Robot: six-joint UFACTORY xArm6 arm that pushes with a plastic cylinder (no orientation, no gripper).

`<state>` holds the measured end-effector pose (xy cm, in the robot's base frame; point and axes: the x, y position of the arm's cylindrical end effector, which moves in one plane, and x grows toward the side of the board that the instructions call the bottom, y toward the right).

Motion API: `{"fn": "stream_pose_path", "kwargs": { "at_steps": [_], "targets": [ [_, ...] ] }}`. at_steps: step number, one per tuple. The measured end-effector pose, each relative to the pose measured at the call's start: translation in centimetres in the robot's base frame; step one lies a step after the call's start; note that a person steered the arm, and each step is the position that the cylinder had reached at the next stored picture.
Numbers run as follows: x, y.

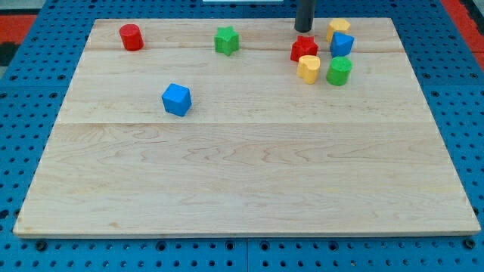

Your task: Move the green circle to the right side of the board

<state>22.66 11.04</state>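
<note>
Item: my tip (304, 30), the lower end of a straight dark rod entering from the view's top; no gripper is fitted, so nothing spreads, presses together or pinches. Position: resting on the board near its top edge, right of centre, just above the red star block (304, 49), very close to it, contact not discernible. Adjacent cluster: yellow block (339, 29), shape unclear, to the view's right of my tip; blue block (342, 44) directly below that yellow one and touching it; a second yellow block (308, 69), rounded, just below the red star; green circle (339, 72), a short cylinder, just right of the second yellow block and below the blue one, lying in the right half of the board's upper part, apart from my tip. Outlying pieces: green star block (226, 41) to the view's left of my tip; red cylinder (131, 37) near the top-left corner; blue cube (177, 100) left of centre, well apart from all others. Support: pale wooden board (242, 189) on a blue perforated bench (23, 136).
</note>
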Motion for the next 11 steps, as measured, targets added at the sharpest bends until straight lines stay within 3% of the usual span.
{"fn": "stream_pose_path", "kwargs": {
  "at_steps": [2, 4, 6, 7, 9, 10, 11],
  "targets": [
    [8.0, -3.4],
    [12.8, -9.7],
    [7.3, -7.8],
    [6.7, -2.9],
    [10.6, 4.7],
    [10.6, 9.8],
    [8.6, 10.9]
  ]
}}
